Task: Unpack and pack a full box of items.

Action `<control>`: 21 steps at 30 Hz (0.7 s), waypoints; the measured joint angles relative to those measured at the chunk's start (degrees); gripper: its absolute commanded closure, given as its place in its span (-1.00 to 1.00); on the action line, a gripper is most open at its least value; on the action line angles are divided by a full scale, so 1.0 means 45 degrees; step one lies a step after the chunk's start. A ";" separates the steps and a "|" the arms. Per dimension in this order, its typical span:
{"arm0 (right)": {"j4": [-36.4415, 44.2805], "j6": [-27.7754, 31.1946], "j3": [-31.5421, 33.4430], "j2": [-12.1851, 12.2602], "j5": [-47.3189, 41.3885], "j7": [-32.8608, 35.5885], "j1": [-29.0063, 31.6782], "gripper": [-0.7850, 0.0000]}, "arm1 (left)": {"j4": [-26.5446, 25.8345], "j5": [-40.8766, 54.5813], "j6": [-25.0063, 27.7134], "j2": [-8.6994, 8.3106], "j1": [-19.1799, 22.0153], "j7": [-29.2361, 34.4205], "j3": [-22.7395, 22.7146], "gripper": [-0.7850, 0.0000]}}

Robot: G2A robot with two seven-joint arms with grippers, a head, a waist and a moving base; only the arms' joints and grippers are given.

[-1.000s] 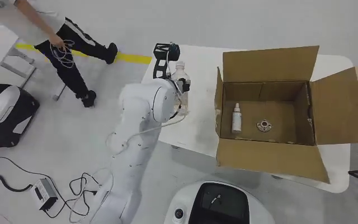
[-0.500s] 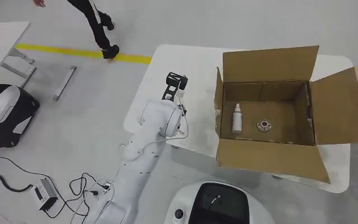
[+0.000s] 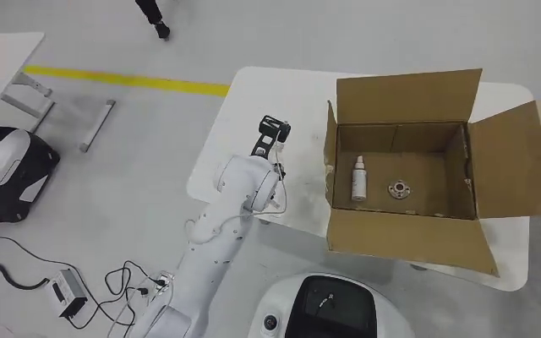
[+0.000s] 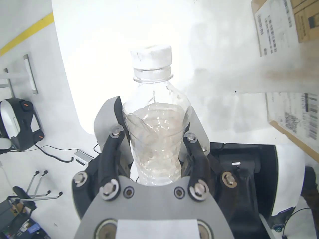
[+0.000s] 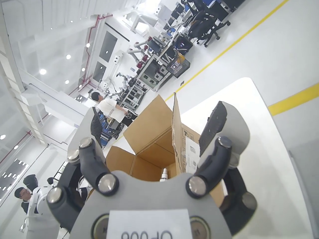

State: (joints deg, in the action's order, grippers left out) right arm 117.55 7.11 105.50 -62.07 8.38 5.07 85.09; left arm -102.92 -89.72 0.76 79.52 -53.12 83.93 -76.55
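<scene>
The left claw (image 4: 154,111) is clamped on the body of a clear water bottle (image 4: 152,135), with a finger pressed against each side. The bottle's long axis runs straight out along the claw's reach, its white cap (image 4: 151,55) at the far end, away from the wrist. The claw hangs over the bare left part of the white surface (image 3: 287,93). The open cardboard box (image 3: 406,241) lies to the robot's right of it, near but apart. I cannot tell whether the bottle touches the surface. In the box a small spray bottle (image 3: 358,178) lies beside a round metal fitting (image 3: 398,188). The right claw (image 5: 157,118) is spread wide and holds nothing, with the box just ahead of it. I judge this to be the unpacking leg, with a set-down on this open stretch next. With the cap leading, the bottle would have to be turned upright or laid on its side, clear of the box wall.
</scene>
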 measured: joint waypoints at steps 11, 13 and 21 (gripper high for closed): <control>-0.0130 0.0857 0.0021 -0.0068 -0.0020 0.0173 -0.0006 -1.00 | 0.2106 -0.1070 0.1006 -0.0140 0.0025 -0.0795 -0.0098 1.00; -0.0152 0.1057 -0.0008 -0.0077 0.0181 0.0138 -0.0020 -1.00 | 0.2430 -0.1228 0.0721 -0.0128 0.0111 -0.0953 -0.0105 1.00; -0.0226 0.1384 -0.0064 -0.0125 0.0569 0.0127 0.0048 -1.00 | 0.3617 -0.0075 -0.0170 -0.0057 0.0780 -0.1588 -0.0724 1.00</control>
State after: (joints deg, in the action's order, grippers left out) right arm 116.53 13.34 105.21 -62.64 10.94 5.64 85.31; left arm -86.64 -90.06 0.00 79.27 -49.61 76.78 -79.80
